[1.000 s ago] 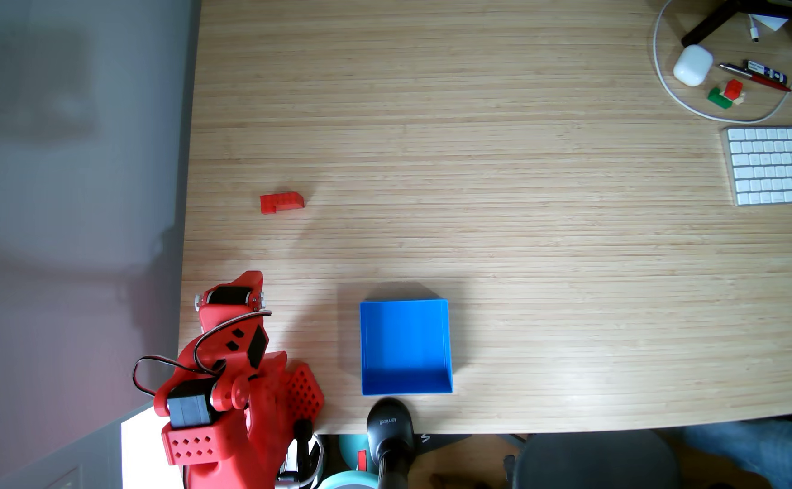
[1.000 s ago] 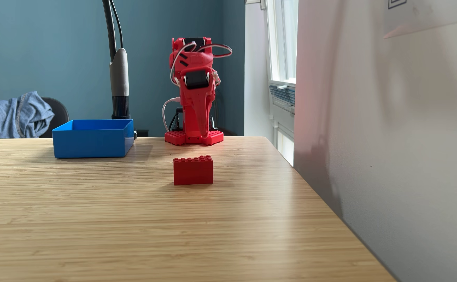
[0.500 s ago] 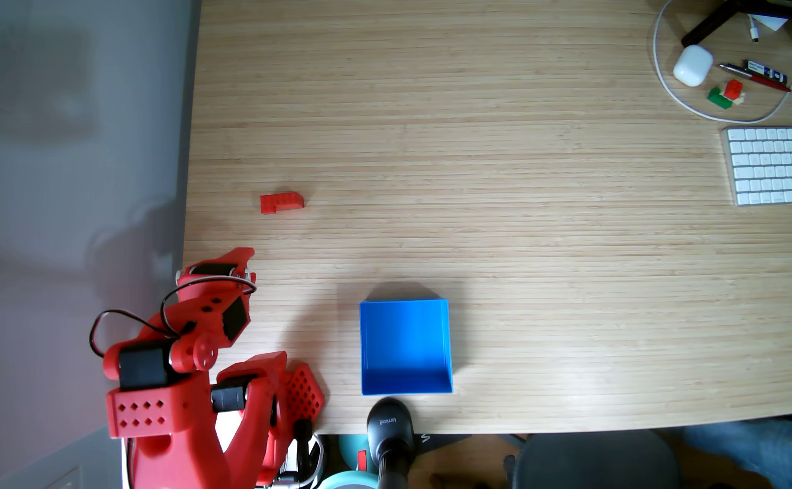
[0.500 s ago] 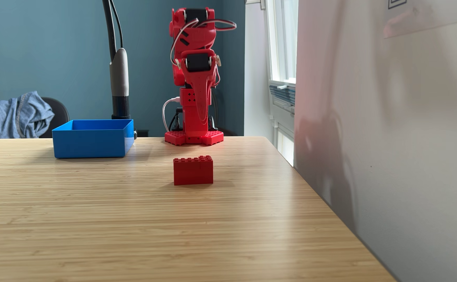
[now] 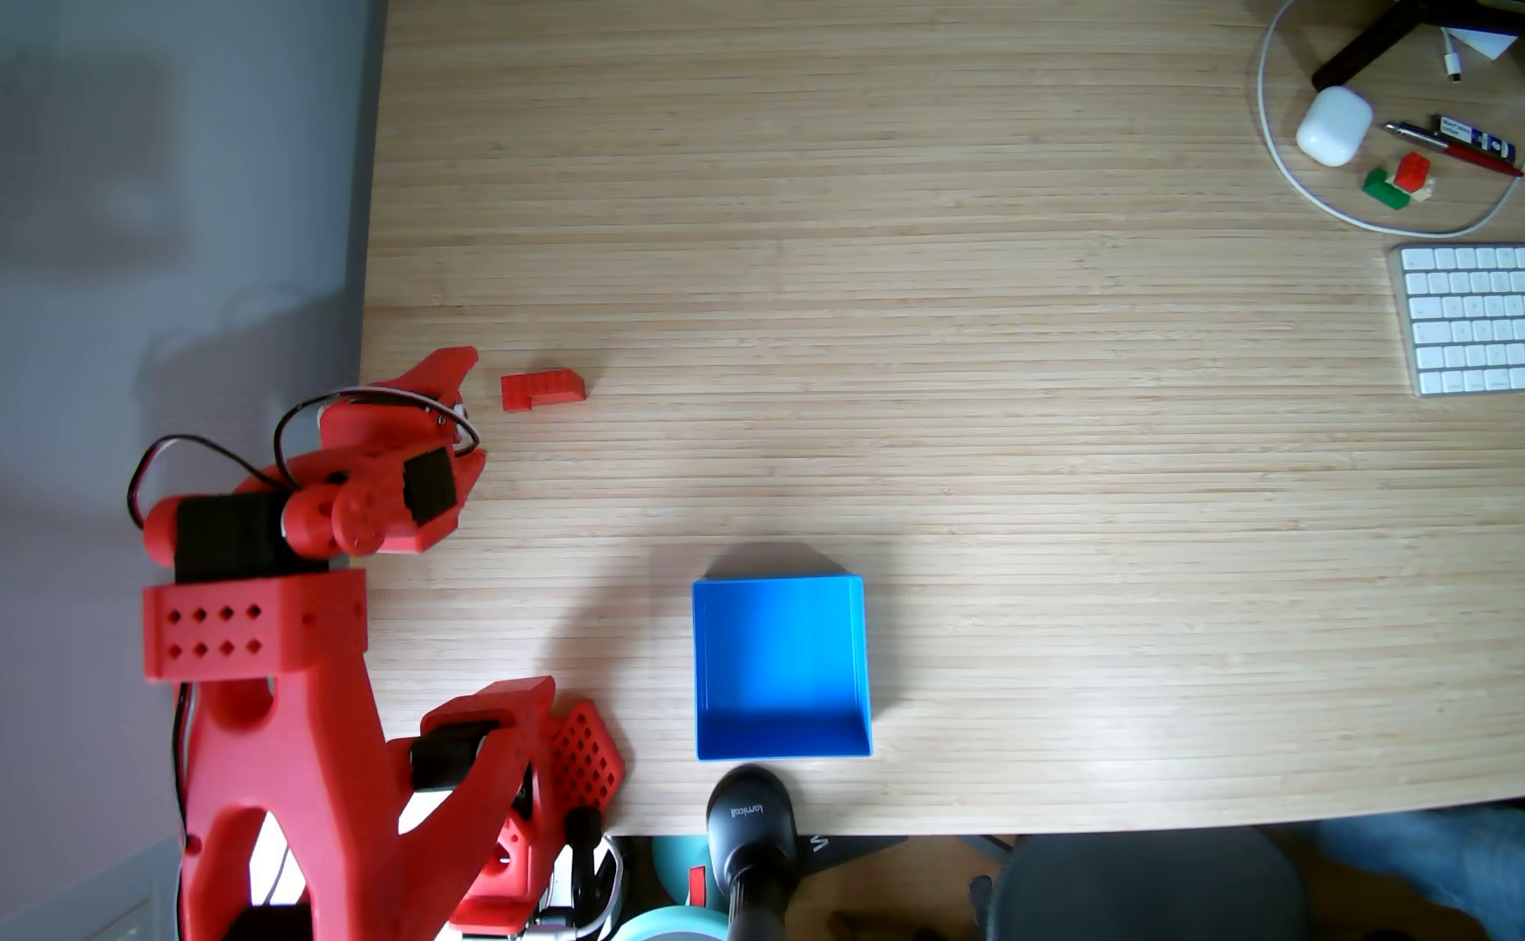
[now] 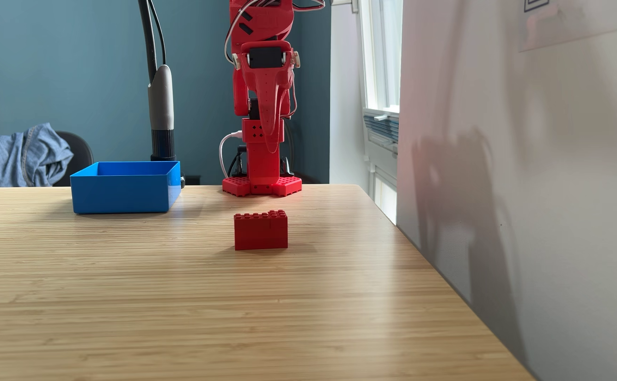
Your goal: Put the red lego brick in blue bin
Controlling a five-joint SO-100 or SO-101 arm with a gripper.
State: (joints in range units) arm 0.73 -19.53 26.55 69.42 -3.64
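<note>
Gripper mine, jaws part open, hangs raised just left of the red lego brick standing free on the table; blue bin waits empty, well right, likely for the drop.

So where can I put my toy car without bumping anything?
The wide bare wood between the blue bin and the keyboard is free. The table is crowded over by the earbud case and pens, and near the red lego brick, where the hand is.
</note>
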